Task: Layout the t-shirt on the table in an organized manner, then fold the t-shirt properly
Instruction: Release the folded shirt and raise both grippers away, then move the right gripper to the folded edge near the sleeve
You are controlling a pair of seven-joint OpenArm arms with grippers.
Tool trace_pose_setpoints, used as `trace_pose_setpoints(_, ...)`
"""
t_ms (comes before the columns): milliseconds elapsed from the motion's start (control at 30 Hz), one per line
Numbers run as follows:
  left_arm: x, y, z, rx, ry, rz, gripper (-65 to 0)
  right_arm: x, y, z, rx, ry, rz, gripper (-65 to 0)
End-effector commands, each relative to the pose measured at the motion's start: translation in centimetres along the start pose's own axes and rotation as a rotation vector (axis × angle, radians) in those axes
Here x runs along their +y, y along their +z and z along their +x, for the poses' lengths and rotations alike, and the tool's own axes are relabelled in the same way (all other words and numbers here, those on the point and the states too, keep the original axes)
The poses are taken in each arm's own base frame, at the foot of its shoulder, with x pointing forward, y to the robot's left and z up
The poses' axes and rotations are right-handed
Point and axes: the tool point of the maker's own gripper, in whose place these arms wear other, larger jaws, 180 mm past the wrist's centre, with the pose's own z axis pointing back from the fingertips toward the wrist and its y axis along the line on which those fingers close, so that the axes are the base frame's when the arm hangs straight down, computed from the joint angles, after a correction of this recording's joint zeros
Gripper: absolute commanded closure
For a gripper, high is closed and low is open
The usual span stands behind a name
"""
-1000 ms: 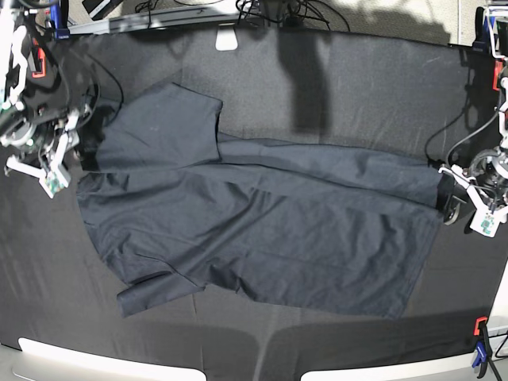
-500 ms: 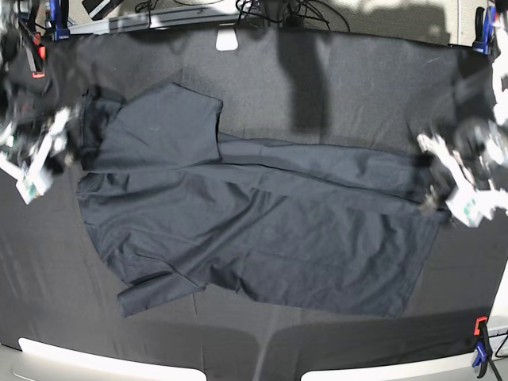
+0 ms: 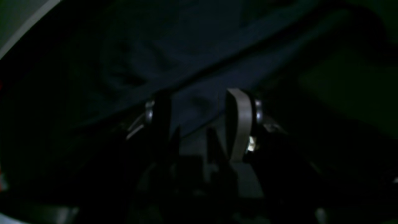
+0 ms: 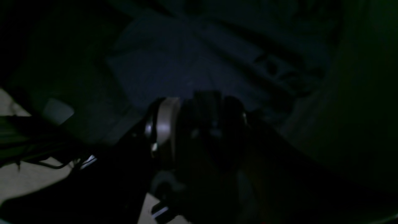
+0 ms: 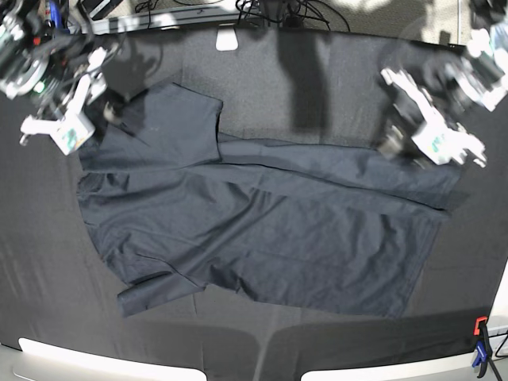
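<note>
You can see the left gripper (image 3: 199,115) with its two fingers (image 3: 238,124) spread well apart in its wrist view, dark blue cloth filling the gap behind them; whether they pinch that cloth you cannot tell from the murk. In the base view this gripper (image 5: 397,143) sits at the upper right of the frame, just at the top right edge of the t-shirt (image 5: 262,230), and contact there is not clear. The right gripper (image 4: 199,124) shows one pale finger (image 4: 164,124) on the left and the other finger dark across from it, so it appears part open with no cloth between them, though the picture is dim. In the base view that gripper (image 5: 107,111) is at the upper left of the frame, hovering above the shirt's corner there. The t-shirt lies across the middle of the table (image 5: 48,278), its long axis running from the left of the frame to the right; the square, straight end faces right, and a sleeve sticks out toward the lower left. A long crease runs across its upper half. The left arm reaches in from the upper right corner, angled down and toward the centre; the right arm comes in from the upper left corner, tilted toward the shirt.
</note>
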Motion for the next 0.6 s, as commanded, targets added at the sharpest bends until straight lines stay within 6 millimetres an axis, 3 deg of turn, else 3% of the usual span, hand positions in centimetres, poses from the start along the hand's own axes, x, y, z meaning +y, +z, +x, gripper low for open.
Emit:
trace_pose_setpoints(0, 0.2, 0.3, 1.6, -0.053, -0.013, 0.010, -26.0, 0.2, 0.0, 0.4, -0.009, 0.033, 0.000, -21.8)
trace_pose_setpoints(167, -0.2, 0.5, 3.0, -0.088, -0.021, 0.014, -26.0, 2.8, -2.5, -2.0, 0.114, 0.152, 0.047, -17.3)
trace_pose_setpoints(400, -0.2, 0.5, 2.6, -0.064, -0.023, 0.015, -26.0, 7.9, -5.1, -3.9, 0.205, 0.360, 0.132, -16.9)
trace_pose_setpoints(567, 0.0, 0.5, 2.0, -0.029, -0.064, 0.029, -26.0, 9.1, -6.0, -4.4, 0.226, 0.438, 0.102, -16.9)
